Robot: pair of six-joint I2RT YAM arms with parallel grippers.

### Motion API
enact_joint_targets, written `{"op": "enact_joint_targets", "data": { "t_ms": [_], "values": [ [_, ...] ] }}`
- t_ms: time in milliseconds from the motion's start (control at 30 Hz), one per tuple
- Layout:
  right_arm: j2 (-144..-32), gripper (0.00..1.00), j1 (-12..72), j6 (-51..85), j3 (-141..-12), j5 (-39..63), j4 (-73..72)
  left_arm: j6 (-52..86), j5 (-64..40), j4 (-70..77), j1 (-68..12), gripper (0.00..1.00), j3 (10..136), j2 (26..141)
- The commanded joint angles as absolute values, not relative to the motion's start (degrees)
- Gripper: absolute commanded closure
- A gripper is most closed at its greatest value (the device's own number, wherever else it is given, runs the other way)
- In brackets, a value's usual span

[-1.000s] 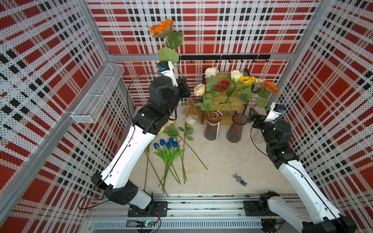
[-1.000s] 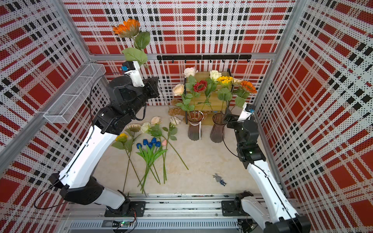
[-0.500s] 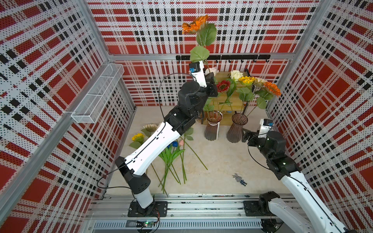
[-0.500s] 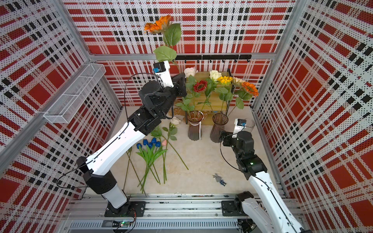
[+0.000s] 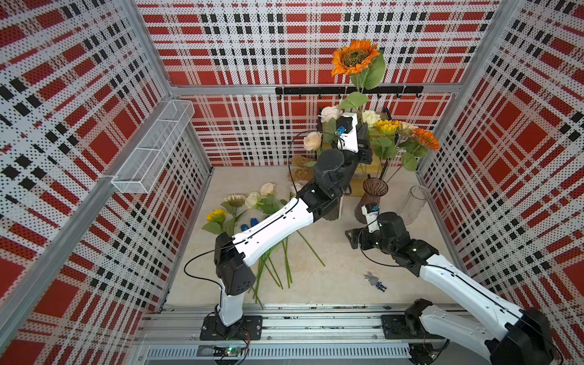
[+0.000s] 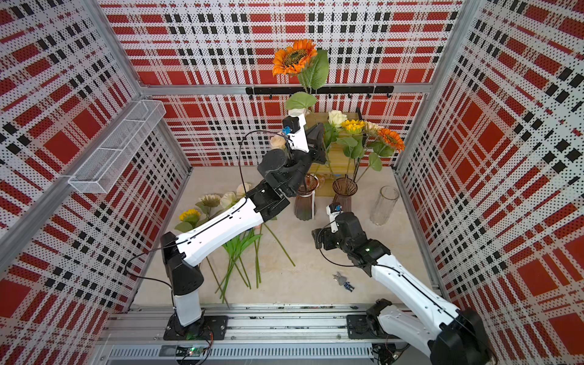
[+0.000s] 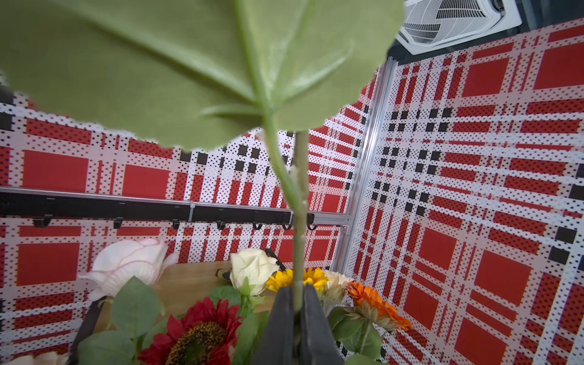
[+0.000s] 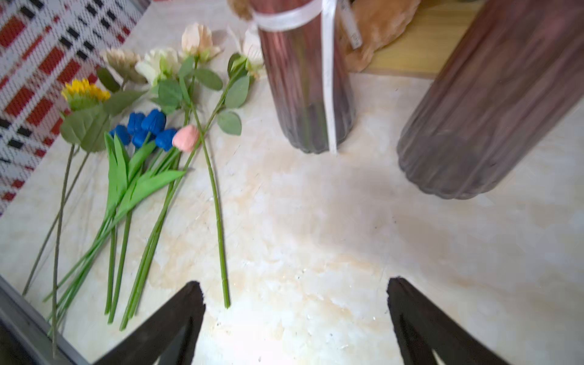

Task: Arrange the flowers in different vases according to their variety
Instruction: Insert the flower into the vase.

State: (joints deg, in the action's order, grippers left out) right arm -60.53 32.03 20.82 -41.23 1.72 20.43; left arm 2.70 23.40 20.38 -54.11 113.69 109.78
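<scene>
My left gripper is shut on the green stem of an orange sunflower, held upright high above the two ribbed vases. Those vases hold cream roses, a red sunflower and yellow and orange sunflowers. The clear vase stands empty to their right. My right gripper hangs open, low over the floor in front of the vases, with nothing between its fingers. On the floor at the left lie blue tulips, a pink tulip, a yellow sunflower and cream flowers.
A white wire basket hangs on the left wall. A black hook rail runs along the back wall above a wooden box behind the vases. A small figurine lies on the floor near the front right.
My left arm has swung right with the orange sunflower, from the back left to above the vases. The right arm has drawn back and down from the vases toward the front.
</scene>
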Motion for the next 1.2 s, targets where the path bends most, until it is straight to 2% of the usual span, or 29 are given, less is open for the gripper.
{"op": "enact_joint_targets", "data": {
  "t_ms": [0,433,733,767,800,900,1000,1100,1167],
  "values": [
    [-64.3,0.04,33.29,18.55,-42.73,3.81,20.48,2.36,22.79,27.06,-54.47,1.0,113.91,113.21],
    [-77.02,0.05,37.88,14.45,-49.16,5.38,19.06,7.07,20.07,28.79,-54.04,1.0,116.82,122.73],
    [-80.24,0.05,38.76,13.88,-50.34,6.08,16.96,9.64,19.02,25.95,-53.99,1.0,117.13,125.32],
    [-80.16,0.05,38.77,13.89,-50.19,6.15,16.88,9.9,19.15,25.37,-54.01,0.97,117.37,125.48],
    [-79.99,0.05,38.76,13.89,-50.06,6.11,16.88,10.02,19.25,24.96,-54.01,0.83,117.67,125.72],
    [-79.73,0.05,38.84,13.8,-49.84,5.81,17.05,10.04,19.5,24.27,-54.05,0.64,118.08,125.88],
    [-79.63,0.05,38.76,13.71,-49.99,5.7,17.26,9.79,19.82,24.01,-54.05,0.56,118.21,125.79],
    [-79.45,0.05,38.83,13.62,-49.85,5.31,17.31,9.37,19.96,23.82,-54.0,0.54,118.14,125.51],
    [-79.66,0.05,38.79,13.49,-50.09,5.19,17.39,9.23,19.63,23.71,-53.96,0.49,117.78,125.09]
  ]
}}
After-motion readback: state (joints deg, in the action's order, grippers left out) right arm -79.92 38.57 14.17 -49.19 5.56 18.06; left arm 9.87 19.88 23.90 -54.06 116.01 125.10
